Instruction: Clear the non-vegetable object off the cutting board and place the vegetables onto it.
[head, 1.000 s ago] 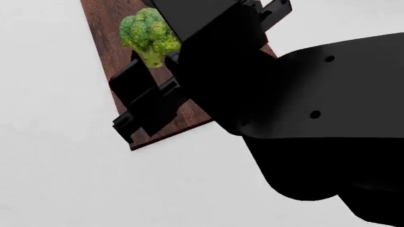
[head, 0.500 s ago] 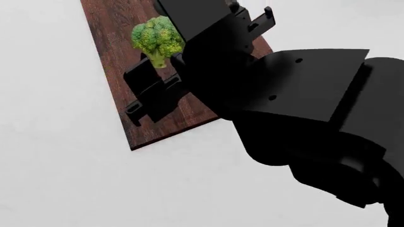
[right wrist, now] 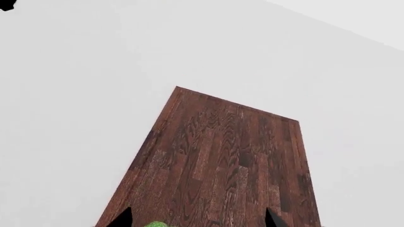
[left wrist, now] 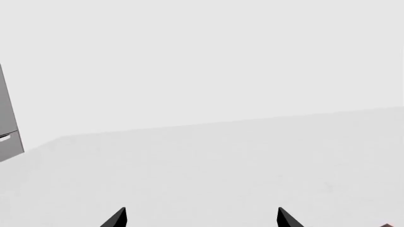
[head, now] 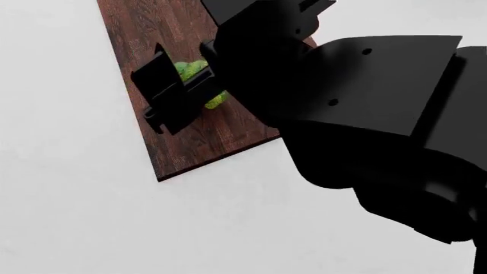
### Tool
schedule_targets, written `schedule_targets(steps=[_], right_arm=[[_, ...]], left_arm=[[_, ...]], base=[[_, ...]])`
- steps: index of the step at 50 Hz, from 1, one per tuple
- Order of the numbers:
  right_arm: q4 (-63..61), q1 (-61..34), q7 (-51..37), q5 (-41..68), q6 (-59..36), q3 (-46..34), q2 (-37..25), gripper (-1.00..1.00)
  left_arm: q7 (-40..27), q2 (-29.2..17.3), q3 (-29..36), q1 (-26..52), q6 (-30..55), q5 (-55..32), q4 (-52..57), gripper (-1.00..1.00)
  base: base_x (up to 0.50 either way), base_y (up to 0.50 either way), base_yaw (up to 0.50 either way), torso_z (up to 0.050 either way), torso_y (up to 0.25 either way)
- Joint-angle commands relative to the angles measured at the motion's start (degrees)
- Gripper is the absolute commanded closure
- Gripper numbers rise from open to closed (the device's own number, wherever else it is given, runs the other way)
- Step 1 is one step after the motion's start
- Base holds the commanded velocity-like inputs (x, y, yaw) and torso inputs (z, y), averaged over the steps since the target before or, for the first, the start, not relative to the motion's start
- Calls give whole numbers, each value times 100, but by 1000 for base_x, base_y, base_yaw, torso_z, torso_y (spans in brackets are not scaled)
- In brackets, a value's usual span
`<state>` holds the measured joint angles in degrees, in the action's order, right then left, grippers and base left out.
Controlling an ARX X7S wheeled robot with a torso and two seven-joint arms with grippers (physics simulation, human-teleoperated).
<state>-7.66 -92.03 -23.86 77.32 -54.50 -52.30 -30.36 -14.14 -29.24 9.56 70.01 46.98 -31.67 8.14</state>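
Broccoli (head: pixel 199 85), bright yellow-green, sits on the cutting board (head: pixel 137 45), mostly hidden behind the right gripper (head: pixel 179 97), whose jaws appear spread either side of it, though the arm blocks a clear look. No shrimp or pale bulb shows anywhere. Left gripper (left wrist: pixel 200 218) hangs with jaws apart over the bare white table (left wrist: pixel 221 161). One vegetable seems delivered; the bulb's placement likely remains.

One cutting board (head: pixel 129 40) lies on the one white desk (head: pixel 68 217). One yellow-green bumpy vegetable (head: pixel 216 100) shows on the board, near its middle in the head view. One black arm with its tool (head: pixel 179 94) is over it. One grey panel (left wrist: pixel 7 127) stands at the desk's edge.
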Motion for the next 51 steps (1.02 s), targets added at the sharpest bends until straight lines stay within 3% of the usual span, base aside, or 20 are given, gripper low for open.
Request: schedule_targets(steps=[1,9,25,41,51], right_arm=[[-566,-353,-636,696,-262,406,-221,-100],[-1371,-345,-1551,1535,-393,728,-801,-100],[-2707,-1675,-3737,4366,-380,923,-1442,-100],[-3247,-2910,-4900,5993,-99,731,-1768,-100],[-3719,-3469,-5458,6886,360,774,-2008,-100]], left_arm=[[-28,-27,-25,32,71,-48,63,-100],[-50,-68,-68,13,119,-91,128,-100],[-75,-104,-78,129,269,-185,292,-100],[-199,-230,-318,-44,457,-416,743,-100],[-584,-352,-954,-342,1068,-1113,1824,-100]], base=[[0,0,0,0,0],[0,0,0,0,0],[0,0,0,0,0],[0,0,0,0,0],[0,0,0,0,0]])
